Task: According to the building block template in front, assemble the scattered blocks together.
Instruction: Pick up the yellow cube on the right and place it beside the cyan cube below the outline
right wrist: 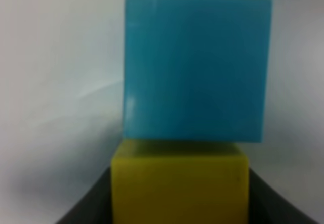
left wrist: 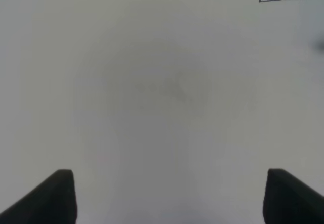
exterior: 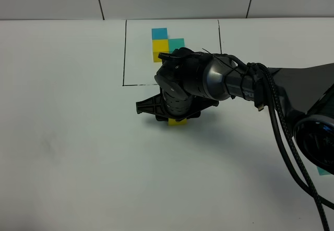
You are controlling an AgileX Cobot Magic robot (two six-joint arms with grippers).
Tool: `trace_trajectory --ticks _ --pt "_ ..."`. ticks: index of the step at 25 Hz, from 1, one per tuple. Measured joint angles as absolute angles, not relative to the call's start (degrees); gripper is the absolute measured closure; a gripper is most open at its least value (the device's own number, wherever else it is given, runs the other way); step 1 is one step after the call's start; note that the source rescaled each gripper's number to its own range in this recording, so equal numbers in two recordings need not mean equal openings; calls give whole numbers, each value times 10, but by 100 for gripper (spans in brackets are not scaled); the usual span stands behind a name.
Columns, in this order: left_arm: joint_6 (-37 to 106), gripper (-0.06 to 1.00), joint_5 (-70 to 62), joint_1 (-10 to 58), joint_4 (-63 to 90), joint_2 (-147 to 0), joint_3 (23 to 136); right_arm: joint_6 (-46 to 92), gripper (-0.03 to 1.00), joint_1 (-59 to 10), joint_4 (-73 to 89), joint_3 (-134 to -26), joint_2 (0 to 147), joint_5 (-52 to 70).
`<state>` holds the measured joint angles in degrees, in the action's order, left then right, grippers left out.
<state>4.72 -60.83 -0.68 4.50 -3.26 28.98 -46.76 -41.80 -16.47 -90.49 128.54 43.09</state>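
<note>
The right pincer (right wrist: 181, 197) clasps the yellow block (right wrist: 179, 176); the blue block (right wrist: 195, 67) sits just beyond its tips, touching it.

Table (exterior: 78, 137): white, matte, flat; bare over most of its near and left parts. A thin black outline (exterior: 125, 53) is drawn on it toward the far edge, and one corner shows in the left wrist view. Inside the outline sits the building block template (exterior: 159, 46) — blue at the far end, yellow touching it on the near side, teal touching the yellow's right.

Just nearer than the outline, a yellow cube (exterior: 177, 122) rests on the surface, only a sliver showing from above. The right wrist view shows a blue cube (right wrist: 195, 67) touching it, face to face. At the far right edge is a teal block (exterior: 323, 171), mostly hidden.
</note>
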Motion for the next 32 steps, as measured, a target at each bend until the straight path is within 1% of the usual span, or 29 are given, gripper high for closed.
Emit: trace_trajectory --ticks 32 --pt "47 -5 -608 -7 45 -33 290 -466 96 -411 -147 -905 1286 426"
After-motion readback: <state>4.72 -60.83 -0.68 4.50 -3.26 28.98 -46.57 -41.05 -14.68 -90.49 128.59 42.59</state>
